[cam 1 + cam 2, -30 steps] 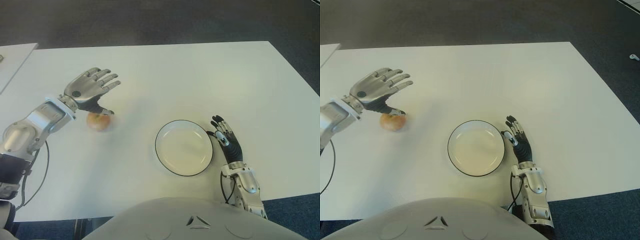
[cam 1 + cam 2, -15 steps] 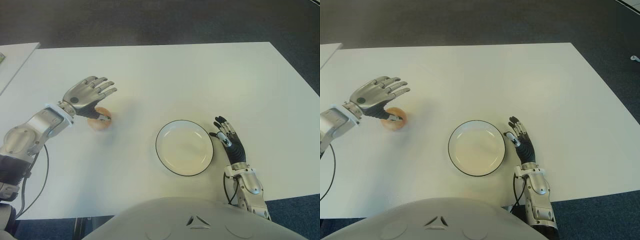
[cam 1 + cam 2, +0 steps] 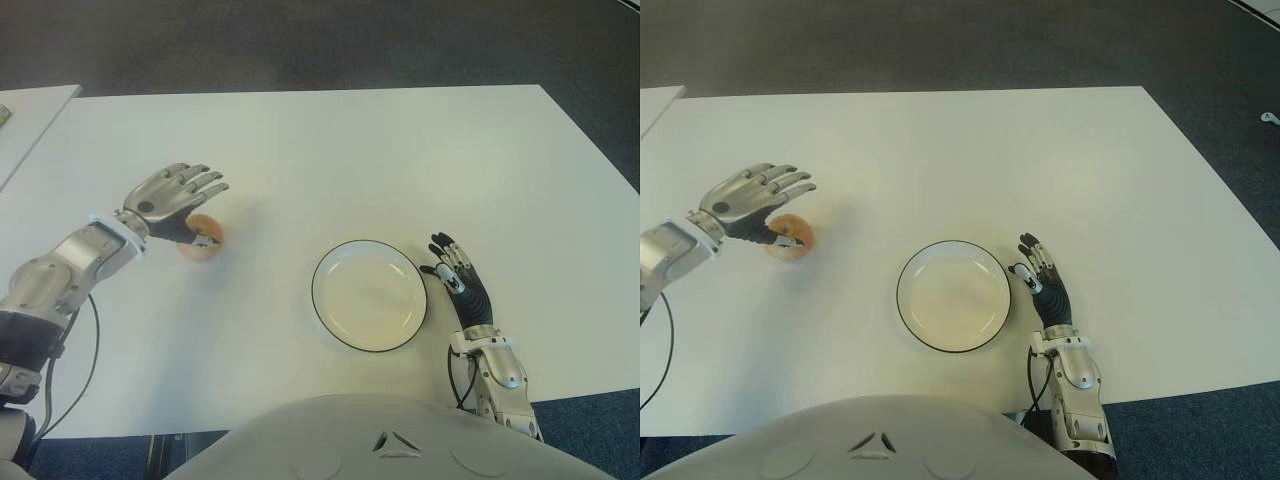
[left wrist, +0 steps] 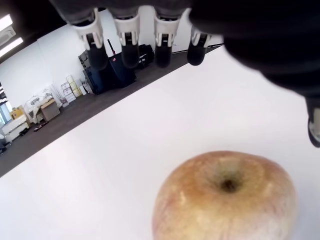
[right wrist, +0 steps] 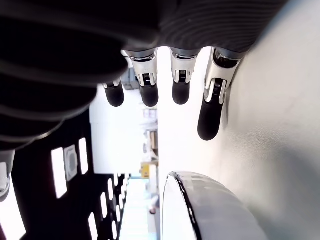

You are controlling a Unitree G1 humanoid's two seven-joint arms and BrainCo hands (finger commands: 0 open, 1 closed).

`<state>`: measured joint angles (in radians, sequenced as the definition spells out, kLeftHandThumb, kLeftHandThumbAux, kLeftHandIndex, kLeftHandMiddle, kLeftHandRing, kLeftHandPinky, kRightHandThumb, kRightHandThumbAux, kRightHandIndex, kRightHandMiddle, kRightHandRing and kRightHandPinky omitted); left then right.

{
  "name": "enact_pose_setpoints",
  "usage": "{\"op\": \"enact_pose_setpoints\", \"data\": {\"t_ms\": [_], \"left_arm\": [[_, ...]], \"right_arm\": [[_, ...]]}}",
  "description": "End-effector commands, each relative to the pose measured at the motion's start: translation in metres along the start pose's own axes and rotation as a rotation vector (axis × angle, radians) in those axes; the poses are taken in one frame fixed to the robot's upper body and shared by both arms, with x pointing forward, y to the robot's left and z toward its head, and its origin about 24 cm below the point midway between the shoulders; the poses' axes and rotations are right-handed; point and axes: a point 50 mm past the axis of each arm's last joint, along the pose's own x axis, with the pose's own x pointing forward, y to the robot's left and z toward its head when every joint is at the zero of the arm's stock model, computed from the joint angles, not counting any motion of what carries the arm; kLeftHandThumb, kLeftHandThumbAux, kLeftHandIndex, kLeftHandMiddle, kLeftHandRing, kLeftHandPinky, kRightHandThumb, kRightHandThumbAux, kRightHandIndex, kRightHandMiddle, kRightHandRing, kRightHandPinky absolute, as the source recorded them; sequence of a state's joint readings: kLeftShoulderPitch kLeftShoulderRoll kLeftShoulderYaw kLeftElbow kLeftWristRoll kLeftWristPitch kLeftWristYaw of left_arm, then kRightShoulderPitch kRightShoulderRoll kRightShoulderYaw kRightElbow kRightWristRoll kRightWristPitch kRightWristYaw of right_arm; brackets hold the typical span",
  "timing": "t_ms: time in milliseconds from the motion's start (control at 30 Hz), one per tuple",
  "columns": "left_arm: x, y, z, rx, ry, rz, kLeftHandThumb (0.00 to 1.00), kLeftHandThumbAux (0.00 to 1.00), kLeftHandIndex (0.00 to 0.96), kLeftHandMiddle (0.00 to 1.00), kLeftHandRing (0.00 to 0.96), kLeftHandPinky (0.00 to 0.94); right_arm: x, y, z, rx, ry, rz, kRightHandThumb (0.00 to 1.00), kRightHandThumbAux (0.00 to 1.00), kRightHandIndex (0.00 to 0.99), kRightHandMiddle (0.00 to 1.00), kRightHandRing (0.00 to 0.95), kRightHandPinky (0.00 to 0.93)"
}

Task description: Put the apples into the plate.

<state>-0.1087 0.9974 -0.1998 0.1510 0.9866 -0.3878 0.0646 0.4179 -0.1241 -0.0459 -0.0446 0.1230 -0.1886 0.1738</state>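
Left hand (image 3: 170, 200) lowered, apple (image 4: 225, 205) stem-up

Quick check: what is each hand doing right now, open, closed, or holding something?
Left hand: open, fingers spread over the yellow-red apple, not grasping it.
Right hand: open, holding nothing, beside the black-rimmed white plate.

Office or lab: white table (image 3: 400, 150), dark carpet (image 3: 300, 40), ceiling light panels (image 4: 7, 30), stacked boxes (image 4: 30, 107).

Silver-shelled left hand (image 3: 172, 196), black-palmed right hand (image 3: 458, 285), black-tipped fingers (image 4: 130, 50), black wrist cables
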Motion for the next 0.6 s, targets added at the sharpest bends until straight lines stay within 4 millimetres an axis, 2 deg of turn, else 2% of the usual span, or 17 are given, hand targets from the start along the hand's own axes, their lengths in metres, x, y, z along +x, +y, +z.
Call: {"op": "enact_pose_setpoints", "data": {"t_ms": [33,600], "left_arm": [[-0.001,-0.013,0.005,-0.053,-0.001,-0.052,0.290,0.377,0.045,0.000,0.000,0.008],[-0.004,-0.026,0.006,-0.085,0.031,-0.107,0.280,0.361,0.031,0.000,0.000,0.020]], "right_arm": [[-0.019,-0.003,-0.034,0.007,0.209,-0.024,0.100,0.426,0.000,0.000,0.000,0.000],[-0.019,-0.003,-0.035,-0.008,0.217,-0.019,0.105,0.458,0.000,0.000,0.000,0.000]]}}
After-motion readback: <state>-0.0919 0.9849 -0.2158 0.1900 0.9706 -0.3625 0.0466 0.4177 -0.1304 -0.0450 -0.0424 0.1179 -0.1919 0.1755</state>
